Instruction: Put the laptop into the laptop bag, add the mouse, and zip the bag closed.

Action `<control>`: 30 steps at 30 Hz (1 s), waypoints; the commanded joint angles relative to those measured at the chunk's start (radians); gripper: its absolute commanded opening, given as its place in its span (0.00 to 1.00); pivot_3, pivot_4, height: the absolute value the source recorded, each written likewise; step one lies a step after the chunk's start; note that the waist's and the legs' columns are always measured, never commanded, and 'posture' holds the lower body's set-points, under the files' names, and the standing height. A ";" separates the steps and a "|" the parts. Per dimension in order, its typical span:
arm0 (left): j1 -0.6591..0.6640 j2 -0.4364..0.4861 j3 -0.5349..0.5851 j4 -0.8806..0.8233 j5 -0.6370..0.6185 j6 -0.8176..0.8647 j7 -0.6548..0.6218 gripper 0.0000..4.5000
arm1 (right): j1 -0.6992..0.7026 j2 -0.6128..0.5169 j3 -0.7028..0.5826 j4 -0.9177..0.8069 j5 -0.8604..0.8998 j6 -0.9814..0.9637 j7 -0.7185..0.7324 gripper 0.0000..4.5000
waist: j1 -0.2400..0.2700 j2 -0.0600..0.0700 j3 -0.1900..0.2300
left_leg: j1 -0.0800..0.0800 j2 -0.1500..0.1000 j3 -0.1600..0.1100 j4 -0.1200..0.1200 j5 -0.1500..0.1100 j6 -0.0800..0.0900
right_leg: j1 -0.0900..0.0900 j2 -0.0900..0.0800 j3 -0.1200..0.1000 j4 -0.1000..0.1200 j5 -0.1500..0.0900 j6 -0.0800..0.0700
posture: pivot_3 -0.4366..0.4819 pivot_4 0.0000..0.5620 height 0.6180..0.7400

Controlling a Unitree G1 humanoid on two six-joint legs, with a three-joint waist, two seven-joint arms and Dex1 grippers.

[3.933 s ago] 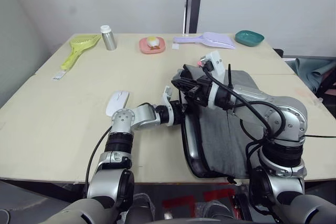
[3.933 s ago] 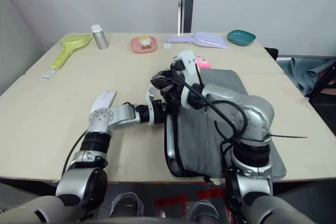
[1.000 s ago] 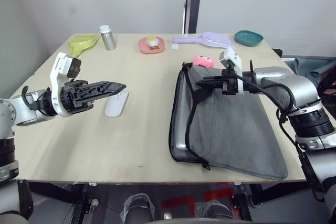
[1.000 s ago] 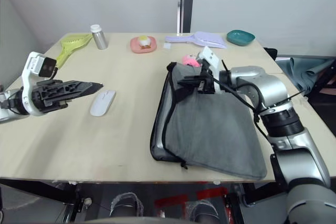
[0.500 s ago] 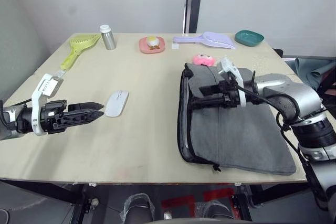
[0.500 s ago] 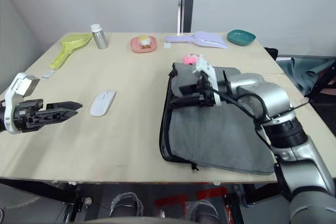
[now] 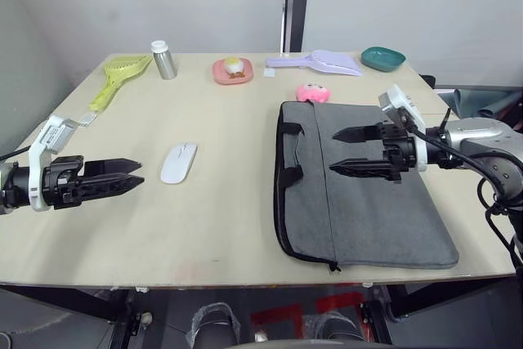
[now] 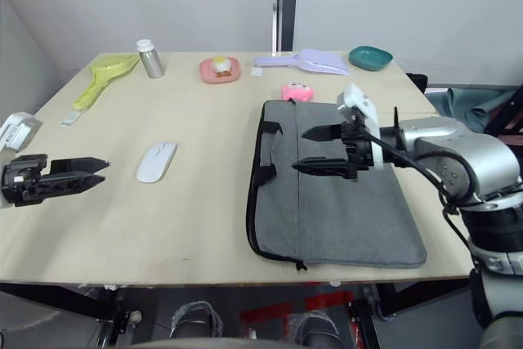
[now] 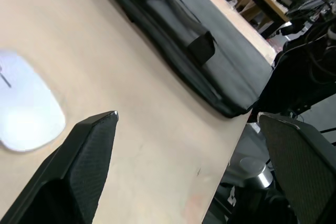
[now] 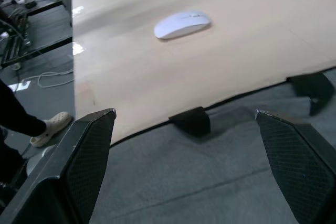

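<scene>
Both grippers, left (image 7: 131, 174) and right (image 7: 341, 151), hold jaws spread, empty; flat grey laptop bag (image 7: 359, 202) lies beside white oval mouse (image 7: 178, 162).

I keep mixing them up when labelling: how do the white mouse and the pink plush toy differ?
The mouse is white, smooth and flat; the plush toy is pink and rounder. The mouse lies apart from the laptop bag, off its handle side; the toy sits right at the bag's far edge. Both are small and rest on the table.

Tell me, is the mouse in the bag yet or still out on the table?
Out. The mouse lies on the bare table left of the laptop bag, apart from it, with neither open gripper touching it.
</scene>
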 commanded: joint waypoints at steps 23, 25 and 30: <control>-0.021 -0.002 0.092 0.179 0.223 -0.222 0.094 1.00 | 0.449 -0.051 -0.504 -0.044 -0.090 -0.205 -0.044 0.99 | -0.007 0.000 -0.002 | 0.005 0.000 0.005 -0.001 0.000 0.002 | 0.000 -0.001 0.002 0.001 0.000 0.000 | 0.48 0.27 1.00; -0.050 -0.066 0.029 0.128 0.255 -0.241 0.172 1.00 | 0.375 -0.031 -0.401 -0.099 -0.078 -0.204 -0.091 0.99 | -0.010 0.002 -0.003 | 0.005 0.000 0.005 0.000 0.000 0.002 | 0.000 -0.001 0.002 0.002 0.000 0.000 | 0.48 0.27 1.00; -0.214 -0.246 -0.120 0.101 0.355 -0.199 0.473 1.00 | 0.120 0.042 -0.147 -0.237 -0.023 -0.141 -0.219 0.99 | -0.012 0.002 -0.003 | 0.005 0.000 0.004 0.004 0.002 0.004 | -0.001 0.000 0.003 0.010 0.000 0.000 | 0.48 0.27 1.00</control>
